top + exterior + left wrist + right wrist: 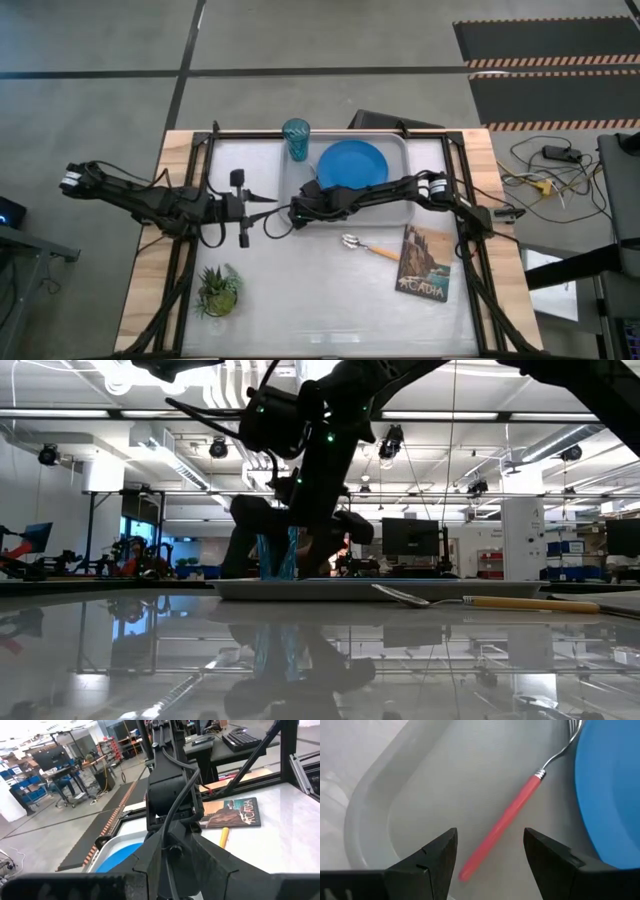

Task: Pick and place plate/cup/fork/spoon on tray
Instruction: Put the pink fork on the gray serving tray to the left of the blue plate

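The grey tray (396,205) lies at the table's far middle with the blue plate (352,163) in it. The teal cup (296,138) stands upright at the tray's far left corner. The pink-handled fork (506,820) lies flat on the tray floor (430,790) beside the plate (615,795). My right gripper (490,855) hovers open over the tray's near left part (300,212), a finger on either side of the fork handle's free end, touching nothing. The orange-handled spoon (368,248) lies on the table just near of the tray. My left gripper (258,200) waits open left of the tray.
A dark picture book (425,262) lies at the near right of the spoon. A small potted plant (218,290) stands at the near left. The black frame rails (200,170) run along the table's sides. The left arm sits close to the right gripper.
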`<state>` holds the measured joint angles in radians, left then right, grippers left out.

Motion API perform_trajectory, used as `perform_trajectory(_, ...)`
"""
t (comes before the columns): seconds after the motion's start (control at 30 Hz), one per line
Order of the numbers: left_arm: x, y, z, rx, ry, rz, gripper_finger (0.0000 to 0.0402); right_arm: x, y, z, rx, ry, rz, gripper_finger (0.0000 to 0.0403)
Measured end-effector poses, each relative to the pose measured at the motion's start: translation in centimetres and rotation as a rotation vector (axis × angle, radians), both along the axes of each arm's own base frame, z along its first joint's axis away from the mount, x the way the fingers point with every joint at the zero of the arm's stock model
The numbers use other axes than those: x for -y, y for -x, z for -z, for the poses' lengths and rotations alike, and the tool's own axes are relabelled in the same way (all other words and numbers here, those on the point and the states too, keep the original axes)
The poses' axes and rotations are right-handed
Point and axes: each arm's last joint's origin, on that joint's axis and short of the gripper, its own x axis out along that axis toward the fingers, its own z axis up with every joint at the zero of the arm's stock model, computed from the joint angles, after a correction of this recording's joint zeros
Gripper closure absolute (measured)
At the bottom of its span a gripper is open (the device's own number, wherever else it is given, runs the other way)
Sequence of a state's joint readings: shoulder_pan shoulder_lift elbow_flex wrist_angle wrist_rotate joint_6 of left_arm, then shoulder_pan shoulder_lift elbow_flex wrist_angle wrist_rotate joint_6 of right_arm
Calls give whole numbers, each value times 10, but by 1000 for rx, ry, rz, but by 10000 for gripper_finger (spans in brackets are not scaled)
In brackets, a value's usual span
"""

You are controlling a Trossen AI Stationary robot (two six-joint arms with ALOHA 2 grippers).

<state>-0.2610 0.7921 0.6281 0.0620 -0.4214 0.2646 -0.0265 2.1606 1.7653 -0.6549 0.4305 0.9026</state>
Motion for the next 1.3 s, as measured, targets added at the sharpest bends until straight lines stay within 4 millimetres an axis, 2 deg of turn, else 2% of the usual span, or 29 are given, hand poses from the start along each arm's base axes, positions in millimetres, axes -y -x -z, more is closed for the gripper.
perform_trajectory(0.23, 0, 0, 0, -1, 0, 1, 313, 0, 0, 2, -5, 16, 10, 189)
perform_trajectory(0.47, 0, 2, -2, 13, 25, 0, 313, 1, 1, 4, -4, 39, 20, 215)
perform_trajectory(0.7, -5, 21, -15, 125, 155, -3, 313, 1, 3, 7, -12, 51, 25, 239)
perform_trajectory(0.87, -8, 31, -7, 138, 165, -3, 313, 2, 3, 16, 15, 60, 25, 249)
perform_trajectory(1.03, -11, 41, -9, 184, 184, -2, 313, 1, 5, 23, 25, 53, 20, 263)
perform_trajectory(1.17, -11, 44, -8, 191, 193, -1, 313, 1, 4, 23, 32, 37, 7, 289)
perform_trajectory(1.3, -11, 44, -7, 189, 193, -1, 313, 0, 3, 21, 35, 34, -6, 332)
